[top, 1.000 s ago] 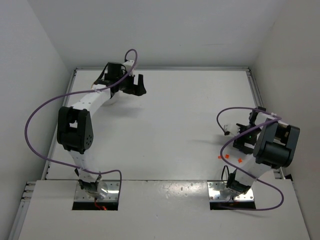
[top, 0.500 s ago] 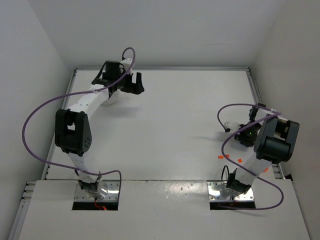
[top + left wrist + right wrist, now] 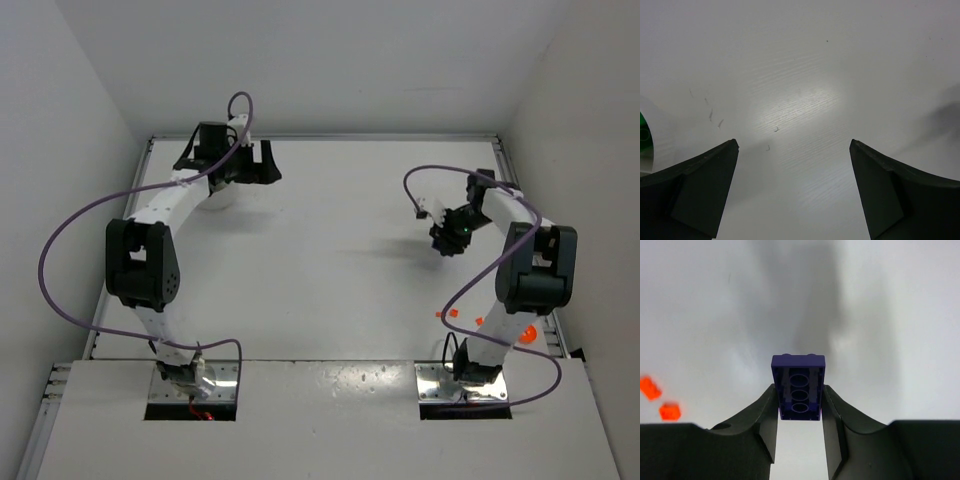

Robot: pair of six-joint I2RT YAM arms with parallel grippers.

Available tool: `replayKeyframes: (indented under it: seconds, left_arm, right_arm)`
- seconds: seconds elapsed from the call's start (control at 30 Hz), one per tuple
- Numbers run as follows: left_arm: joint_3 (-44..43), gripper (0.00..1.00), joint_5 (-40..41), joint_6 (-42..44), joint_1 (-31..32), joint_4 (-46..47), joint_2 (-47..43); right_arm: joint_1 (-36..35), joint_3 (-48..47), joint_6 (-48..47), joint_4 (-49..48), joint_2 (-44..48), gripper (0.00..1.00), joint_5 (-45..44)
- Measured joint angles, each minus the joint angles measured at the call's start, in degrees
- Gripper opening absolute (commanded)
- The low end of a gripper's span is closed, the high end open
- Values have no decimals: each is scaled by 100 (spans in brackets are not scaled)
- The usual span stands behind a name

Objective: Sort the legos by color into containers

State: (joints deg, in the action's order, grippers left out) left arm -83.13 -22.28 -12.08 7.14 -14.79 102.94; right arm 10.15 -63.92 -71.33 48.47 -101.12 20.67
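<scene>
right gripper (image 3: 800, 392) clamped on a dark blue lego (image 3: 798, 375), held off the bench (image 3: 330, 260) toward its right edge. three orange legos (image 3: 649, 388) lie by the near right corner. left gripper (image 3: 794, 147) spread wide, empty, beside the white dish (image 3: 656, 131) near the far left corner; green piece (image 3: 643, 132) inside.

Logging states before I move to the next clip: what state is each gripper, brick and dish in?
Left gripper: jaws wide open, empty.
Right gripper: jaws shut on dark blue plastic brick.
Low round white plastic dish: holds a small green plastic brick.
Three small orange plastic bricks: loose on white table, unsorted.
</scene>
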Motion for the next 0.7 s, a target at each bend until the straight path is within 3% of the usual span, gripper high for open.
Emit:
replayKeyframes:
  seconds: [0.33, 0.5, 0.7]
  left_arm:
    - [402, 98, -1029, -507, 42, 245, -160]
    - [542, 88, -1537, -1119, 118, 531, -175]
    - [542, 84, -1823, -1676, 289, 828, -168]
  right_arm:
    - [-1316, -1419, 1637, -431, -334, 1, 1198]
    - [-2031, -1711, 2691, -1141, -597, 0, 1329]
    - [-2723, -2577, 3738, -1552, -1248, 0, 1163]
